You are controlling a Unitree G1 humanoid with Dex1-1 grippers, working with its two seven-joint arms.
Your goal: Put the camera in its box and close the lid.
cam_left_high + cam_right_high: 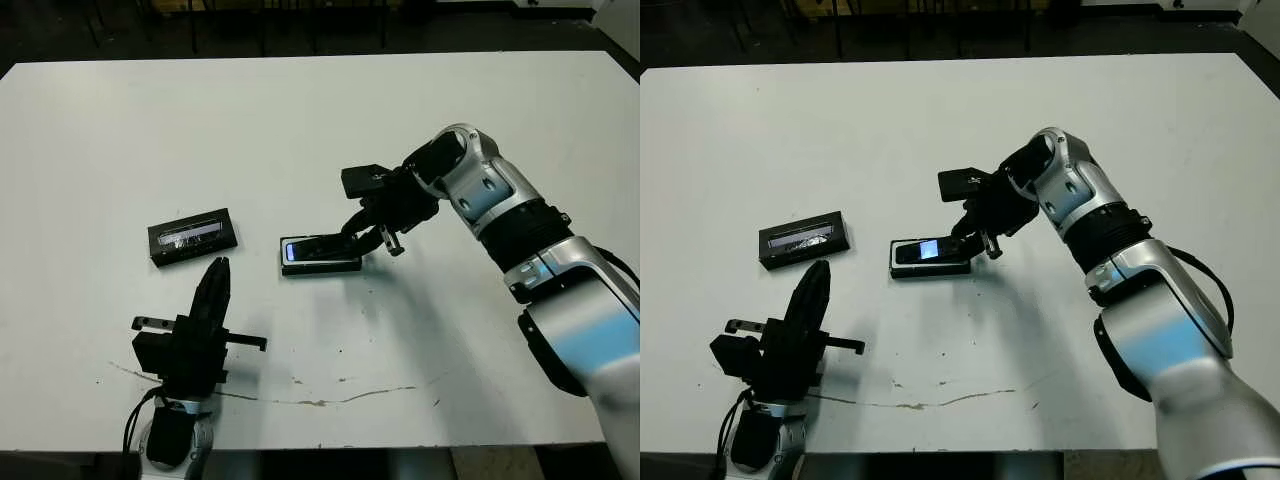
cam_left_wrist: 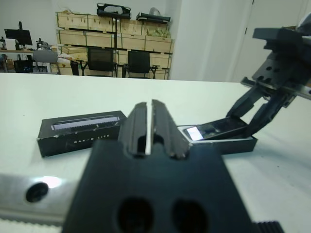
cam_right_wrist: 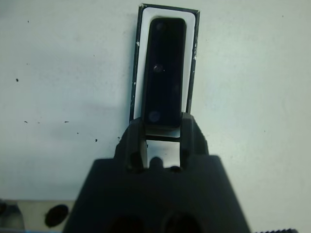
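Step in hand: seating the camera [image 1: 322,249] into the box [image 3: 141,63]; lid not yet on.
Right gripper [image 1: 362,236]: centre of the head view, reaching in from the right. Fingers [image 3: 134,141] set narrow, clamped on the near end of the camera.
Camera: lies along the box, over the white lining. In the left wrist view its held end looks tilted up, the far end with the bluish patch down inside. Judged partly seated, not flat.
Why held so: gripping one short end leaves the long sides free, so the bar can slide down between the box walls without the fingers fouling them.
Box: centre of the head view, flat on the bench [image 1: 420,110], long axis left to right. White lining shows as a thin margin round the camera in the right wrist view; fit looks close.
Lid [image 1: 193,236]: left of centre, silvery strip up, near the box but apart from it, roughly parallel.
Left gripper [image 1: 214,280]: lower left, below the lid, touching nothing. Fingers nearly together, a thin slit between them, empty.
Why parked there: judged to be waiting near the lid for the closing step.
Open room: bench bare above, right of and below the box; a gap between lid and box.
Edges: both pieces sit well in from every bench edge.
Risk: releasing while tilted could leave the camera riding on the box wall.
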